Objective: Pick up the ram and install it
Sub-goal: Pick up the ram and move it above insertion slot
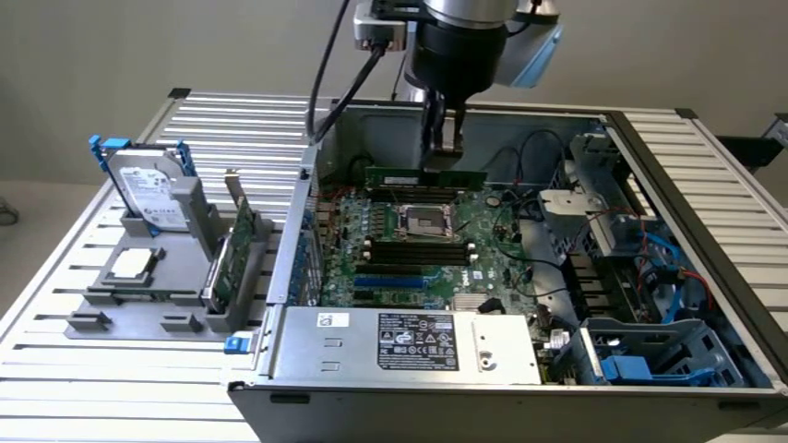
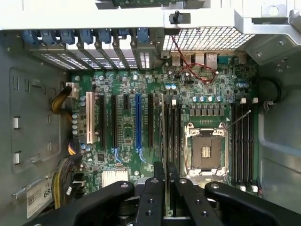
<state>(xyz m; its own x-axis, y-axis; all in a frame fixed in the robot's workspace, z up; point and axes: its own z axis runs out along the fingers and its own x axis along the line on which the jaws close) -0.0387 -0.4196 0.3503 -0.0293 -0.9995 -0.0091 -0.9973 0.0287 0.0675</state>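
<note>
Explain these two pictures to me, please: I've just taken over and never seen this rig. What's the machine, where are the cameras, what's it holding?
The machine is one robot arm reaching down into an open computer case lying on a slatted metal table. The exterior view comes from a camera off the arm, seeing the whole scene. The wrist view comes from a camera on the arm's wrist, looking down past its black fingers at the green motherboard. The gripper is shut on the ram, a thin green stick, held above the motherboard near the CPU socket and long black slots. On the exterior view's left, a grey holder carries a hard drive, a processor chip and a green expansion card.
</note>
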